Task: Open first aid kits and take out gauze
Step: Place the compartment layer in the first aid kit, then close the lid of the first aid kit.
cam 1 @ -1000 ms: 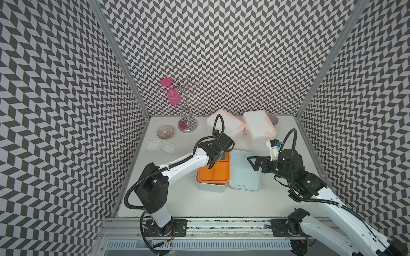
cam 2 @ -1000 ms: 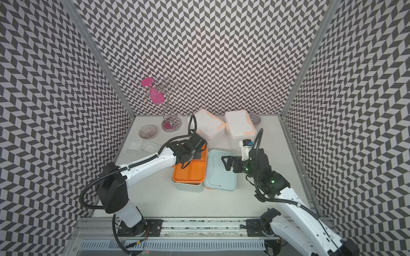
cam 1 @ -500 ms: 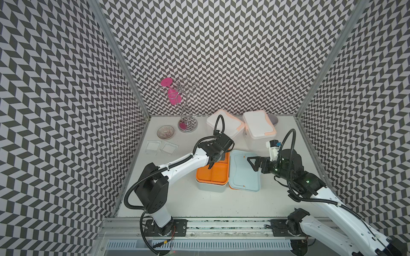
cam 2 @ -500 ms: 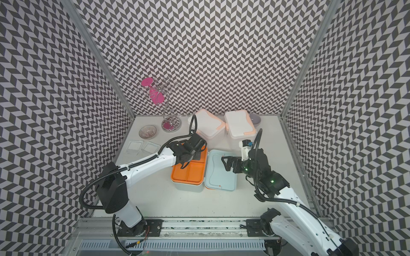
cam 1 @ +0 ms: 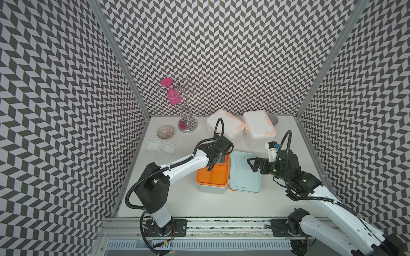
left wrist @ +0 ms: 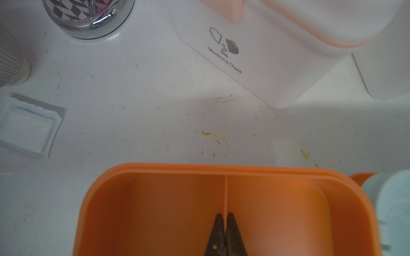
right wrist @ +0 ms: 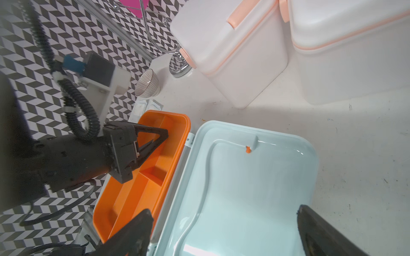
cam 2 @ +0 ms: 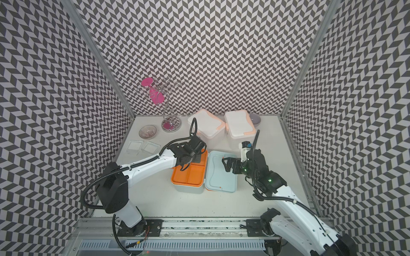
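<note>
Step in hand: return of the orange tray [cam 1: 218, 177] to the opened pale blue kit [cam 1: 211, 188].
Left gripper [left wrist: 225, 221]: closed, fingertips pinching the tray's centre divider [left wrist: 225, 192].
Right gripper [cam 1: 251, 168]: jaws spread wide and empty, poised over the blue lid [cam 1: 245, 175], which lies flat to the right of the case.
Gauze [cam 1: 152, 146]: two wrapped pads lie side by side on the table [cam 1: 177, 210] at far left, apart from the kits. None shows in the tray compartments.
White kits [cam 1: 224, 125]: two, far centre, lids closed.
Next move: raise the tray straight up and level, so the thin divider does not slip from the pinch.
Progress: one of three kits open.
</note>
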`<action>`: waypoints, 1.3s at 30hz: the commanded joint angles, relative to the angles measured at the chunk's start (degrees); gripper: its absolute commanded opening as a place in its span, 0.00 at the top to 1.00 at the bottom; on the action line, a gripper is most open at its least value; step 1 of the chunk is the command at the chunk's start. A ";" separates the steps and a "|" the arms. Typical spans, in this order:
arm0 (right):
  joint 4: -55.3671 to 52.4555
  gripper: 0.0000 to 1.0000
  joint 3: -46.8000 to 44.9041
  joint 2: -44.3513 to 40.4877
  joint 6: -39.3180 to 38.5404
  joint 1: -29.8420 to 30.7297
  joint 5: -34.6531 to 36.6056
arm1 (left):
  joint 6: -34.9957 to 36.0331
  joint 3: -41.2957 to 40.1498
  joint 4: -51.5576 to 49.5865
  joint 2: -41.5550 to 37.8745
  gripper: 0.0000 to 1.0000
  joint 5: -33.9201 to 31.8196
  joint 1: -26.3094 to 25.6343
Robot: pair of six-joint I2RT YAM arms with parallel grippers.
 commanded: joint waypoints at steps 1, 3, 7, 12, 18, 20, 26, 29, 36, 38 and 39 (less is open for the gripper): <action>2.48 0.00 -1.27 0.34 1.22 -0.65 1.82 | -0.80 -0.62 0.85 -0.23 1.00 0.84 0.63; 2.93 0.00 -1.95 0.75 1.57 -1.15 1.73 | -1.19 -1.21 1.12 -0.18 1.00 1.04 0.99; 4.59 0.00 -3.68 0.97 2.45 -2.63 -0.16 | -1.83 -2.64 2.30 -0.16 0.98 2.77 1.96; 7.94 0.00 -6.40 0.06 3.63 -4.47 -3.62 | -1.98 -4.29 4.40 -1.41 0.77 5.20 2.45; 11.24 0.00 -8.65 0.42 4.53 -5.64 -7.21 | -1.46 -4.60 5.73 -6.71 0.46 9.69 2.45; 11.94 0.00 -9.10 1.00 4.55 -5.90 -8.13 | -1.51 -5.02 5.69 -10.27 0.42 10.67 2.20; 13.50 0.00 -10.12 1.97 4.60 -6.19 -9.19 | -1.82 -12.22 6.96 -25.13 0.01 8.67 2.44; 14.17 0.00 -10.42 2.40 4.57 -6.26 -9.76 | -2.29 -15.99 6.82 -31.56 0.00 8.91 2.93; 16.74 0.00 -11.58 2.20 3.71 -6.37 -12.55 | -2.84 -24.91 6.19 -39.56 0.00 16.80 7.46; 18.02 0.00 -12.46 1.63 3.92 -6.37 -12.93 | -2.61 -27.38 6.98 -40.92 0.00 20.04 9.55; 18.35 0.00 -12.77 1.57 4.10 -6.40 -12.82 | -2.42 -28.57 7.47 -41.50 0.00 21.48 10.55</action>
